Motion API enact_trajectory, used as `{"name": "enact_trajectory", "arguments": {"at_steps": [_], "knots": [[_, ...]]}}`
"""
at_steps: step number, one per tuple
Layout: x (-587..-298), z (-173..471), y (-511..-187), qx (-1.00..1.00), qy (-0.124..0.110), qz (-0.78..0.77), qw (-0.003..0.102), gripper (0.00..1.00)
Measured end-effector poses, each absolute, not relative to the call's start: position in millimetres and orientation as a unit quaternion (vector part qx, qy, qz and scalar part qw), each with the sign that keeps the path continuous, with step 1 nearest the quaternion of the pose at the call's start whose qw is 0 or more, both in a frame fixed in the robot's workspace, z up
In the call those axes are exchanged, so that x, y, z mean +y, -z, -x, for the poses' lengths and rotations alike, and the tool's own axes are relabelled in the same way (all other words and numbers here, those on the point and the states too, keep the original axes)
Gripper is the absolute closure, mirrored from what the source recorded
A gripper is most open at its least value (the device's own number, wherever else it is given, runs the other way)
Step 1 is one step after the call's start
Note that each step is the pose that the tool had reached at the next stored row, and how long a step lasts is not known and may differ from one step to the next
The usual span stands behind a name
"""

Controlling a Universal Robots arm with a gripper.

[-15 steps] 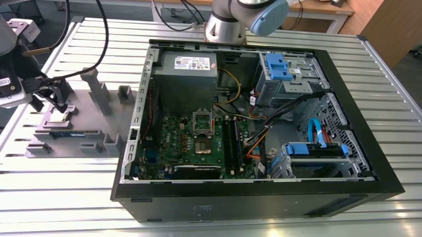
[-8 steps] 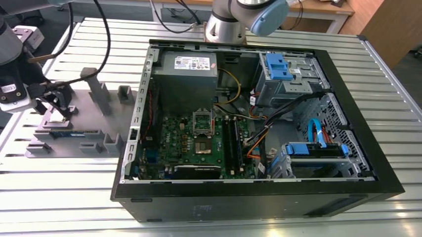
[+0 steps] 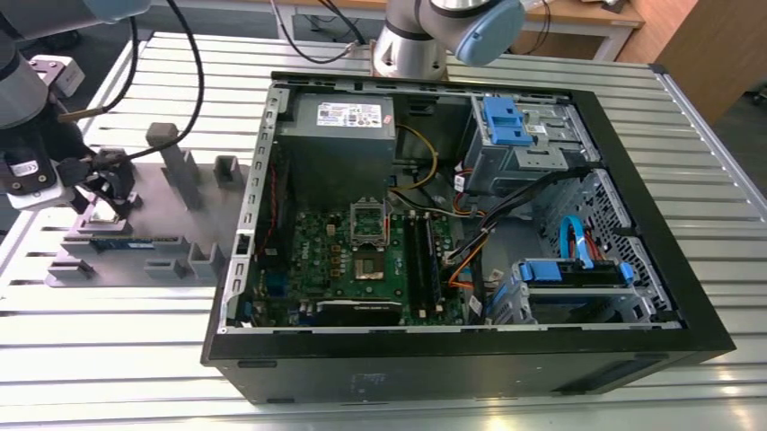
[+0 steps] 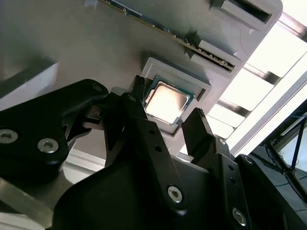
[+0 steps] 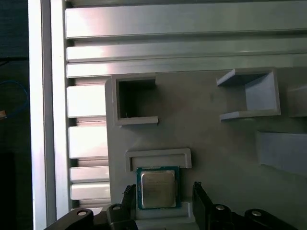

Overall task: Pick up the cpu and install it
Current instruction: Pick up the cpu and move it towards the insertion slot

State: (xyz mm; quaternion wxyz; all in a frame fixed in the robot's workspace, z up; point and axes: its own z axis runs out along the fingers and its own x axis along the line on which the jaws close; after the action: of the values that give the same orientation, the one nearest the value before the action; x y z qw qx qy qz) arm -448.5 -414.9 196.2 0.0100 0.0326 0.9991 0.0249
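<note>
Our jaws stand open either side of the cpu [image 4: 167,101], which lies flat in a recess of the grey holder [image 5: 216,143]. We judge it light, stiff and delicate; grip its opposite edges only.

One cpu [image 5: 158,188], one tool [image 5: 163,191]

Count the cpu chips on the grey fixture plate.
1. The cpu lies in its square nest on the grey fixture plate, between the open fingers of the gripper. The arm may hide others.
</note>
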Motion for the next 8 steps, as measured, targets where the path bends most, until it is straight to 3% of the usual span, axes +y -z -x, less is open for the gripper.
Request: {"name": "enact_trajectory", "arguments": {"at_steps": [8], "knots": [[-414.5,448.5,-192.8,0.999,-0.032,0.013,0.009,0.41]]}}
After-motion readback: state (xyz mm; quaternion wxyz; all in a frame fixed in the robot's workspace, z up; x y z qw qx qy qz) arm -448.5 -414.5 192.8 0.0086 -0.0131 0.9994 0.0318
